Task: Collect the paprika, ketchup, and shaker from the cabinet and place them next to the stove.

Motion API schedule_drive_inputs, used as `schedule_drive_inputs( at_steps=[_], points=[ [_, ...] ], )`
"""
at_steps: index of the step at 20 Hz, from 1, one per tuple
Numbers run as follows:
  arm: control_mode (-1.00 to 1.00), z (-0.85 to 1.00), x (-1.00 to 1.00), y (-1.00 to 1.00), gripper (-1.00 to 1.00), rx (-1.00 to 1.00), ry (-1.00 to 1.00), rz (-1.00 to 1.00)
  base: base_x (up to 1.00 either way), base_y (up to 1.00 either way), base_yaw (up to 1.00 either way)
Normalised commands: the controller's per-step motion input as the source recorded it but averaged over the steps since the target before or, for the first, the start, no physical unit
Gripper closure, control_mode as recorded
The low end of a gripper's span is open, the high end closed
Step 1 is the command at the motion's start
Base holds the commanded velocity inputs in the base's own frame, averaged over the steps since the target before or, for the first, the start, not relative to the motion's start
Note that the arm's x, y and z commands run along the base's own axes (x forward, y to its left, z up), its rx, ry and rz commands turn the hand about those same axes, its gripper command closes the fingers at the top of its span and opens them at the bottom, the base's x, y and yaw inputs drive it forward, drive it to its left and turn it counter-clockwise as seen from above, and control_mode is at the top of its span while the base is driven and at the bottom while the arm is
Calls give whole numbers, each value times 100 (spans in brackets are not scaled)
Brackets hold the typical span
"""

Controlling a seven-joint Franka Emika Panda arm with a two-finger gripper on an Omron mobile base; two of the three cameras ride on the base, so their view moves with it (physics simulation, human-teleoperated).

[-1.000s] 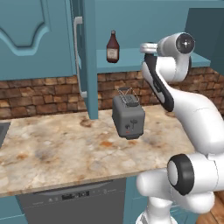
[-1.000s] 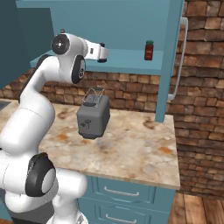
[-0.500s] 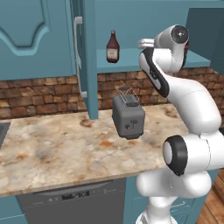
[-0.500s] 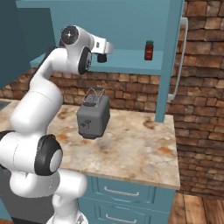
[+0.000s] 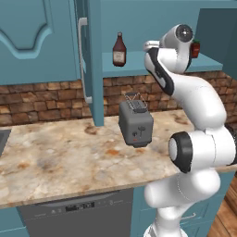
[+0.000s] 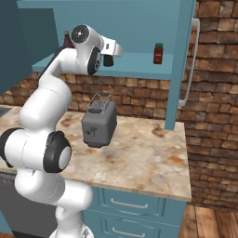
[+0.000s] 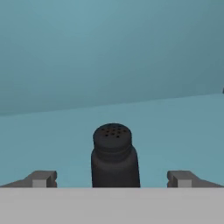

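Note:
Inside the open teal cabinet (image 5: 152, 18), the black shaker (image 7: 113, 157) stands upright on the shelf, close in front of my hand. My gripper (image 7: 112, 179) is open, one fingertip (image 7: 41, 178) on each side of the shaker and well apart from it. In the right base view the gripper (image 6: 109, 58) reaches over the shelf edge. The ketchup (image 5: 119, 49) stands at the shelf's left end. The paprika (image 6: 159, 53) sits further right on the shelf. The stove is out of view.
A grey toaster (image 5: 135, 122) stands on the speckled counter (image 5: 55, 157) below the shelf. The cabinet's open door with its silver handle (image 5: 83, 60) hangs left of the ketchup; another door (image 6: 186, 60) stands right of the paprika. A brick wall backs the counter.
The arm has straightened up and pushed the hand further in over the shelf. The jaws have stayed wide apart.

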Motion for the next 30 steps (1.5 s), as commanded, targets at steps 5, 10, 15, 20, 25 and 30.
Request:
schedule_drive_inputs(
  at_steps=[5, 10, 15, 20, 25, 30],
  points=[
    [-100, -15, 23, -4, -100, 0, 4, 0, 0, 0, 0],
    [-100, -10, 11, -1, -100, 0, 3, 0, 0, 0, 0],
    [-100, -11, 11, 0, 100, 0, 4, 0, 0, 0, 0],
    [-100, -1, 7, 0, 100, 0, 0, 0, 0, 0, 0],
    [-100, 0, -1, 0, 100, 0, 0, 0, 0, 0, 0],
    [-100, 0, -34, -5, 100, 0, -8, 0, 0, 0, 0]
  ],
)
